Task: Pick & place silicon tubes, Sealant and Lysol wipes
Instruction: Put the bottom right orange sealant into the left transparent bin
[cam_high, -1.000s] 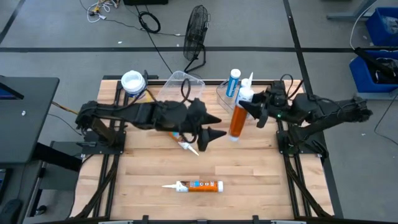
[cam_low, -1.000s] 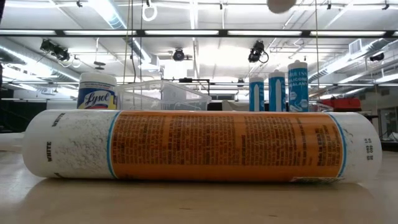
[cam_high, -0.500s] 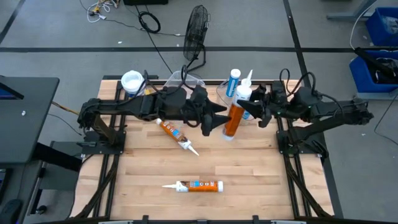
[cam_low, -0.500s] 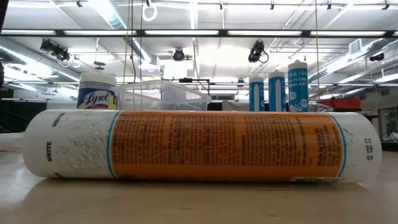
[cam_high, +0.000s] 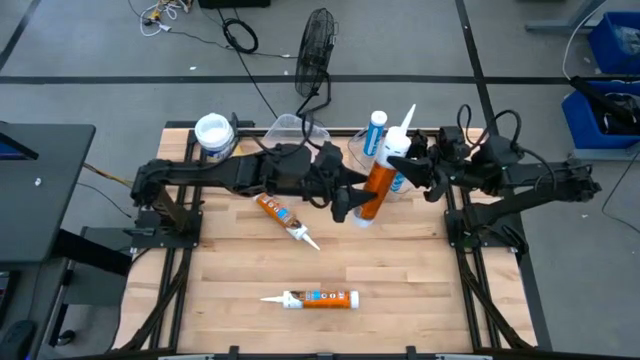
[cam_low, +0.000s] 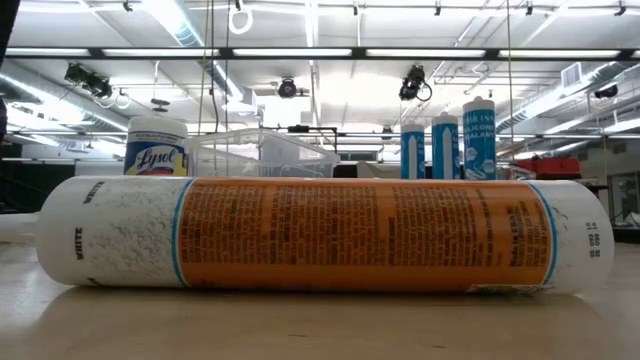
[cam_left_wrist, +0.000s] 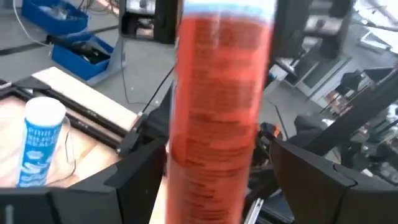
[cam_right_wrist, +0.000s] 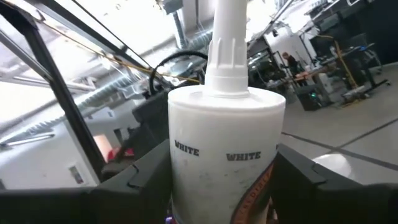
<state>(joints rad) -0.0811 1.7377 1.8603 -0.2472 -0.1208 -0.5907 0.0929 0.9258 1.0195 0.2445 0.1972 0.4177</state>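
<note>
1. From above: the wooden table (cam_high: 400, 280) carries both dark arms, which meet at one orange tube (cam_high: 376, 190) tilted near the far middle; the right gripper (cam_high: 403, 168) is clamped on its white nozzle end; the left gripper (cam_high: 352, 205) sits at its lower end, fingers either side, though whether they touch I cannot tell; a blue tube (cam_high: 375, 131) stands in a clear bin (cam_high: 357, 150) just behind; the Lysol wipes (cam_high: 214, 135) stand at the far left corner, white lid up, beside a second clear tub (cam_high: 293, 128); a small orange tube (cam_high: 279, 215) lies slantwise mid-table; another orange tube (cam_high: 318, 298) lies flat near the front edge; a fan (cam_high: 318, 40) stands on the floor beyond.

2. From table height: a big orange-and-white tube (cam_low: 310, 234) lies flat across the view; behind it stand the Lysol canister (cam_low: 156, 147) on the left, the clear tub (cam_low: 262, 155) in the middle, and blue tubes (cam_low: 479, 137) on the right; no gripper shows here.

3. Left wrist: the orange tube (cam_left_wrist: 221, 112) stands between the two dark fingers (cam_left_wrist: 127, 180), which are spread wider than it; the blue tube (cam_left_wrist: 38, 146) stands off to one side.

4. Right wrist: the white top and nozzle (cam_right_wrist: 226, 118) of the tube fill the view, gripped between the fingers (cam_right_wrist: 305, 177).
</note>
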